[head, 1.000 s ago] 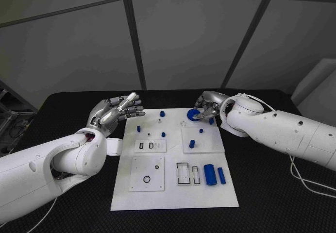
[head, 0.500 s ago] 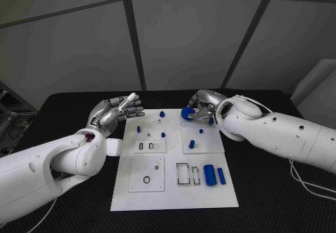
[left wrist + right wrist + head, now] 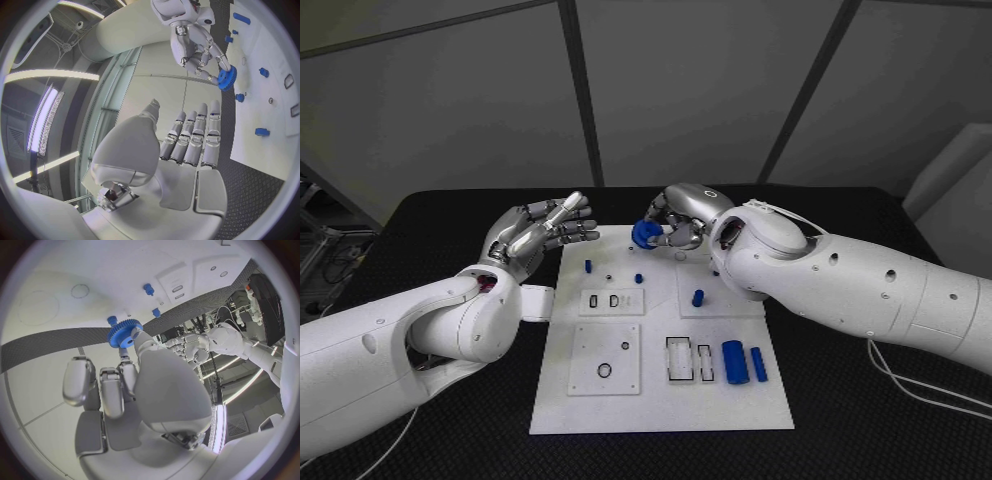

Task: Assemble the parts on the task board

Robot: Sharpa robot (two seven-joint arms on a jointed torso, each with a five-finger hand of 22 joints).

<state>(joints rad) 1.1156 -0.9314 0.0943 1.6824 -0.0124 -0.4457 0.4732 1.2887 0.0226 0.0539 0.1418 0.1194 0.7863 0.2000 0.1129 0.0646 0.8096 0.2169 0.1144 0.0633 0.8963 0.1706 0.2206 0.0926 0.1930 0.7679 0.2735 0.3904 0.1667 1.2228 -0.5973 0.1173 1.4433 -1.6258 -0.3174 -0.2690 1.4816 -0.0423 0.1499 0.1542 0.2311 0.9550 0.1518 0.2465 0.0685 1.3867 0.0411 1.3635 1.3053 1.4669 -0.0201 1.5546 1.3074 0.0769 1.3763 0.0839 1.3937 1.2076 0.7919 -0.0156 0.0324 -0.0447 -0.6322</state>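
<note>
While left hand (image 3: pixel 542 226) hovers, right hand (image 3: pixel 678 216) holds gear (image 3: pixel 645 233).

Matt white task board (image 3: pixel 661 390) (blue plastic-looking gear (image 3: pixel 646 234))

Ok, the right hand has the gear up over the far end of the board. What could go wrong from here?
1. The right hand pinches the gear only at its fingertips, so it might slip or tilt as it is seated.
2. Small blue pegs stand just below; lowering could knock one.
3. The left hand hovers open close by, so the hands could collide.
</note>
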